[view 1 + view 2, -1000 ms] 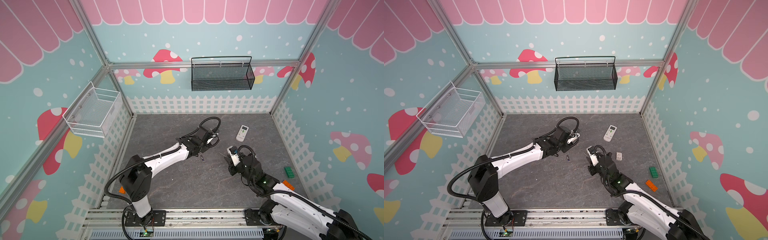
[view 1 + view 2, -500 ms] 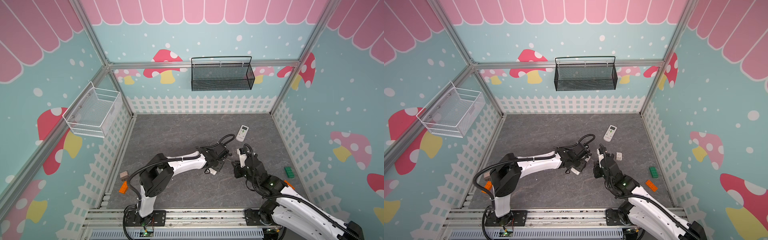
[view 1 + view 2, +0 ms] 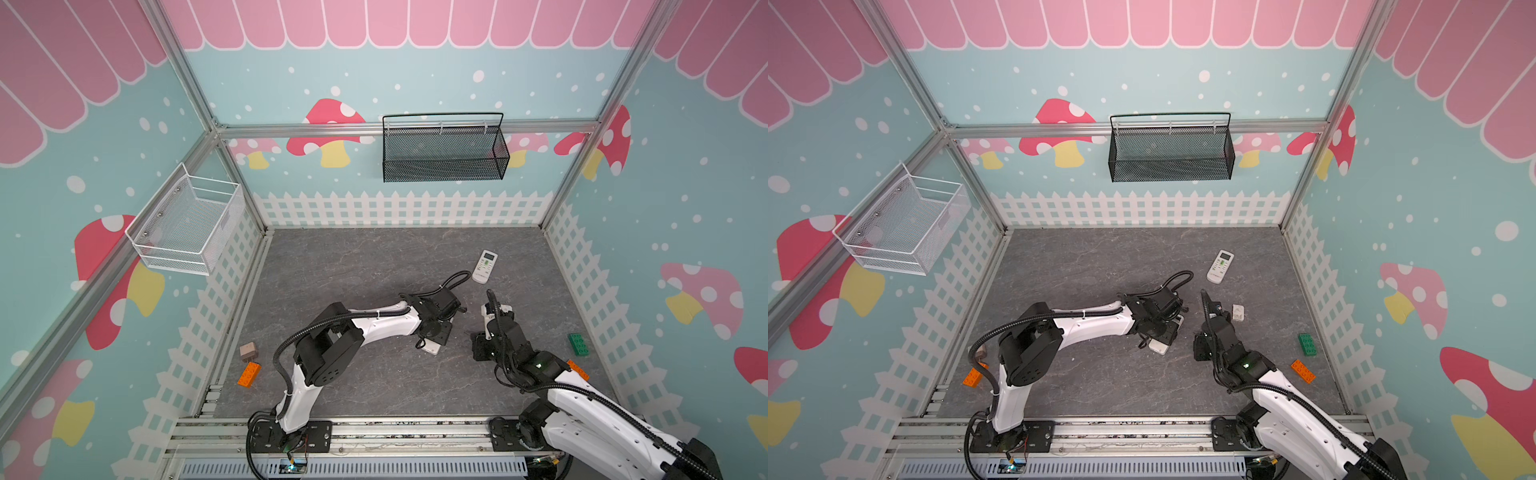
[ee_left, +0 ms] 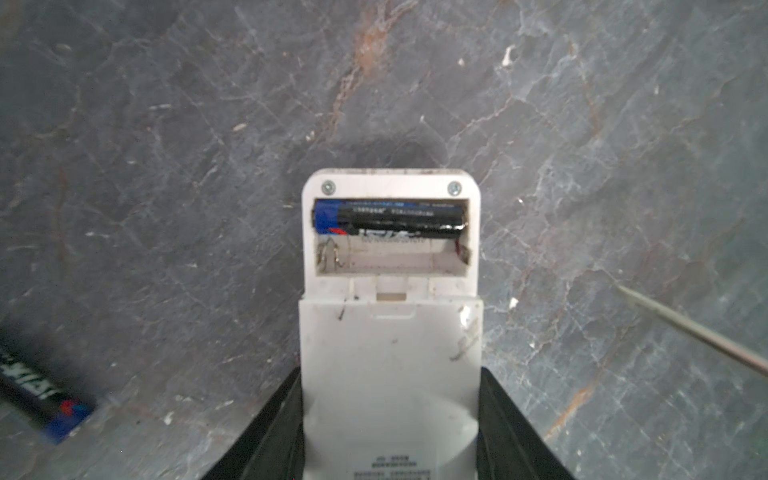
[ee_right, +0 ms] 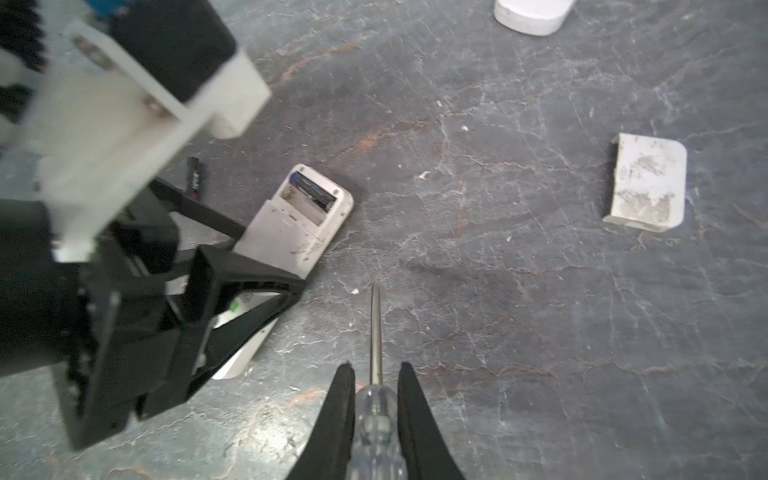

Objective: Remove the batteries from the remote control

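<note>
Midway, one battery [image 4: 390, 222] sits in the remote [image 4: 390, 332], which the left gripper [image 4: 390, 370] straddles, grip uncertain. Next the right gripper [image 5: 376, 368], clamping the screwdriver [image 5: 376, 324], must pry it out.

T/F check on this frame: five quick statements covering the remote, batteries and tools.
1. The right end effector is shut on the clear-handled screwdriver. True.
2. Both slots of the open remote hold batteries. False: the remote holds one battery; the other slot is empty.
3. The battery cover lies on the table, apart from the remote. True.
4. The second remote sits in the wall basket. False: the second remote lies on the table.
5. A loose battery lies on the table. True.
</note>
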Available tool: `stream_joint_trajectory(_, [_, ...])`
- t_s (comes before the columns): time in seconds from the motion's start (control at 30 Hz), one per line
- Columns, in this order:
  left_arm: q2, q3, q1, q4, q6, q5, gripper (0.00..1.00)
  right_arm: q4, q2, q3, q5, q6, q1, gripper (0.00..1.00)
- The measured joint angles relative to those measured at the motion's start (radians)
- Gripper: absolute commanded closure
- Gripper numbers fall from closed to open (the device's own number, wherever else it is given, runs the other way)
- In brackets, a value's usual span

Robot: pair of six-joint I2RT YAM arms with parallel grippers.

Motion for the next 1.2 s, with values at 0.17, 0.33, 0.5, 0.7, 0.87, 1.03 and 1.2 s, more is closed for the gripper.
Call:
stream_joint_trajectory(0.17, [0.001, 0.0, 0.029, 0.014, -0.009, 0.016, 0.0, 0.061, 0.024, -0.046, -0.075, 0.005, -0.087, 1.0])
stream_joint_trajectory(0.33, [-0.009, 0.013, 0.061, 0.004, 0.026, 0.05, 0.0, 0.155, 0.148, -0.022, -0.124, -0.014, -0.097, 1.0])
stream_joint_trajectory(0.5, [-0.068, 0.062, 0.163, -0.009, 0.155, 0.106, 0.0, 0.254, 0.314, 0.049, -0.169, -0.037, -0.097, 1.0])
stream_joint_trajectory(0.7, [-0.195, 0.08, 0.296, -0.005, 0.499, 0.169, 0.03, 0.359, 0.496, 0.142, -0.239, -0.08, -0.097, 1.0])
stream_joint_trajectory(0.87, [-0.235, 0.047, 0.394, -0.029, 0.903, 0.355, 0.03, 0.404, 0.601, 0.209, -0.323, -0.146, -0.097, 1.0])
stream_joint_trajectory(1.03, [-0.219, 0.043, 0.428, -0.159, 1.323, 0.506, 0.04, 0.412, 0.639, 0.237, -0.405, -0.24, -0.097, 1.0])
stream_joint_trajectory(1.2, [-0.139, 0.084, 0.4, -0.251, 1.59, 0.577, 0.04, 0.41, 0.631, 0.237, -0.481, -0.343, -0.097, 1.0])
